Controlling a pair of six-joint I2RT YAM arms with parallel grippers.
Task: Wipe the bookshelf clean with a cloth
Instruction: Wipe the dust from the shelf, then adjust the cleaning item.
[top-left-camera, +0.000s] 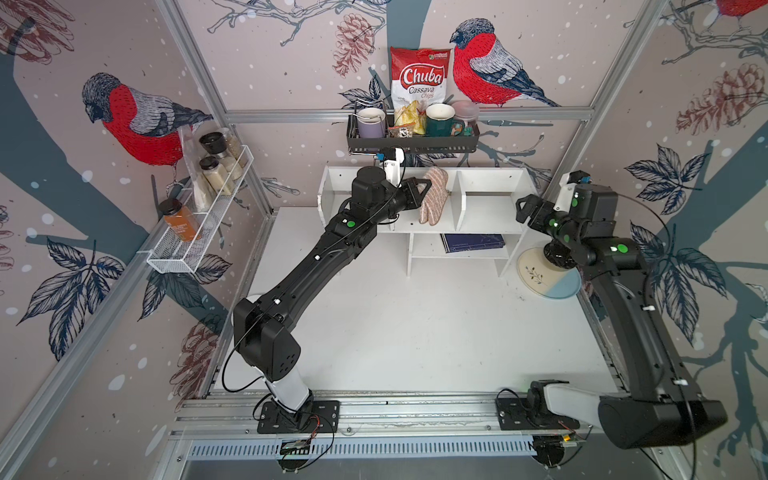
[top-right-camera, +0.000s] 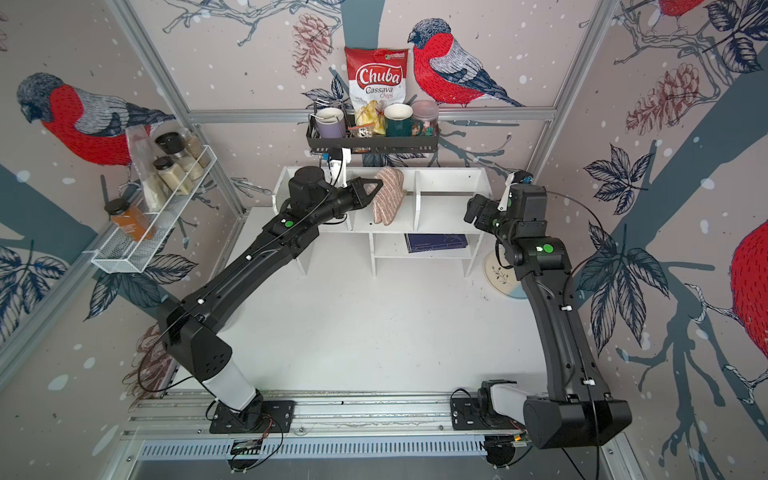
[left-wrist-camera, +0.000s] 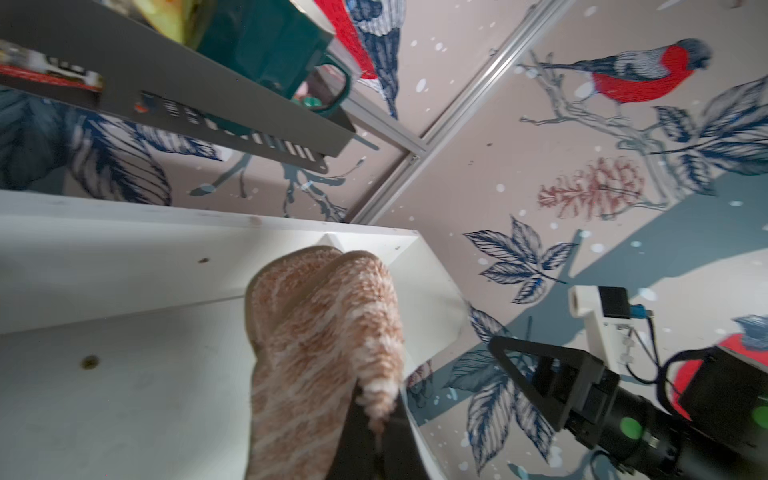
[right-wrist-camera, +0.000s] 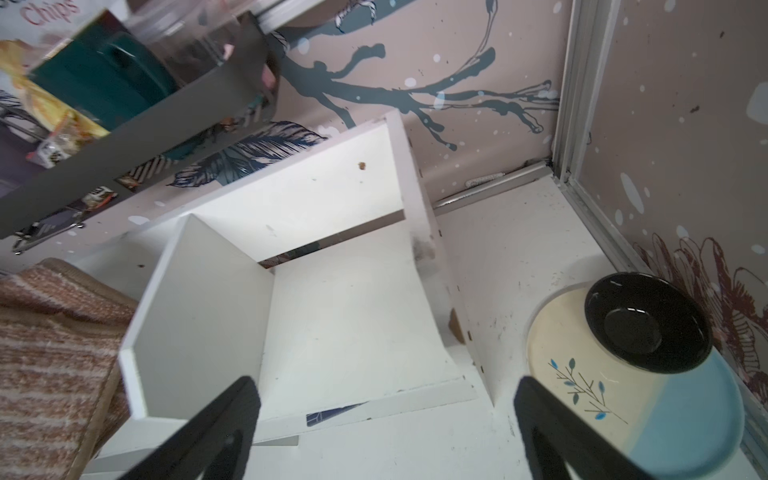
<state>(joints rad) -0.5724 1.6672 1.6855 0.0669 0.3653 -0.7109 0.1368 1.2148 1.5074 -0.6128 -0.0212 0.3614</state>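
Nearest us lies the desk (top-left-camera: 415, 332). Past it, our right gripper (right-wrist-camera: 384, 386) hovers with fingers spread and empty, just off the right end of the bookshelf (top-left-camera: 490, 183) and near the plate (top-left-camera: 540, 276). We judge this leaves the wiping arm room. Farther in, our left gripper (top-left-camera: 427, 186) has its fingers pinching the cloth (top-left-camera: 434, 203), which hangs in the middle compartment and seems to reach its floor, placed for rubbing. A smudge (right-wrist-camera: 424, 249) in the right compartment suggests work remains.

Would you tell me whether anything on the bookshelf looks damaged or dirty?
Yes. On the bookshelf, the right end panel has a dark smudge and a brown chipped spot at its edge; a brown speck marks the back panel.
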